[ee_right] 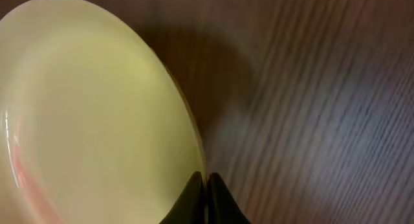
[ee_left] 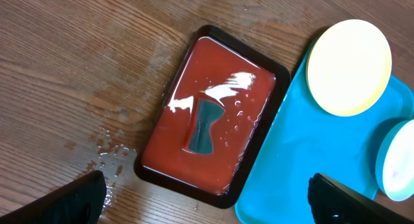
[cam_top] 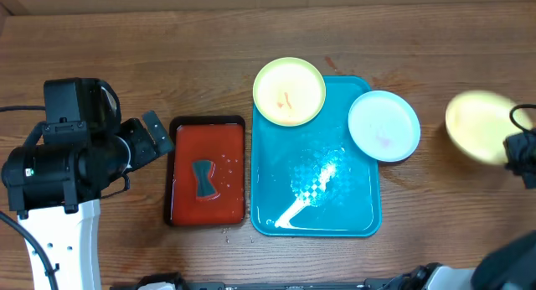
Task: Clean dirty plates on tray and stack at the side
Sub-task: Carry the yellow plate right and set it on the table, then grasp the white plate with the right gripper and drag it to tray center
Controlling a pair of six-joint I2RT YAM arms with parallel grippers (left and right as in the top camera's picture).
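right claw is pinching yellow plate by its rim over wood tabletop; left claw is hanging spread, red tray ahead (blue tray beside it).

One pale yellow plate is overlapping the far left corner of the glossy blue tray, a white blue-rimmed plate is overhanging its right rim, and a third yellow plate, blurred, is hanging over the bare wood surface in the right claw.

The wood-grain table is laid with a red tray and, just beside it on the right, a blue tray; droplets are scattered on the wood near the red tray's corner.
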